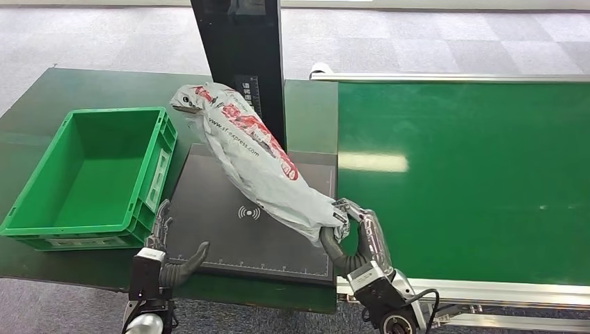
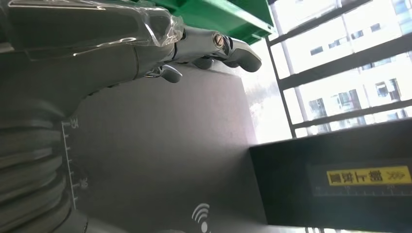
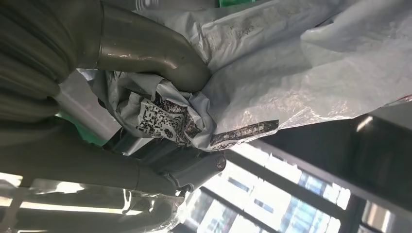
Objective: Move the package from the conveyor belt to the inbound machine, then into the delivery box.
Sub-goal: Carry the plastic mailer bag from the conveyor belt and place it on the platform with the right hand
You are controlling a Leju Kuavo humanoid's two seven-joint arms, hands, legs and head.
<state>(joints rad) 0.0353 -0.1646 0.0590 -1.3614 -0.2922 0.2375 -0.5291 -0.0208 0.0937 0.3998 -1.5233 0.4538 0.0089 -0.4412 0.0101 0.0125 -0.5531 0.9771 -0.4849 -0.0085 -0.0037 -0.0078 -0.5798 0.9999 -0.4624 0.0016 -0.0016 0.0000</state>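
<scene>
The right hand (image 1: 358, 233) is gripping the near end of the package (image 1: 254, 156), thumb and fingers bunching the grey plastic, and is holding it slanted over the inbound machine (image 1: 229, 236), its far end up near the black post (image 1: 240, 56). The left hand (image 1: 170, 250) is moving spread and empty at the machine's near-left corner. By the look of it, the scanning step is under way; next, the package needs laying down flat on the machine.
</scene>
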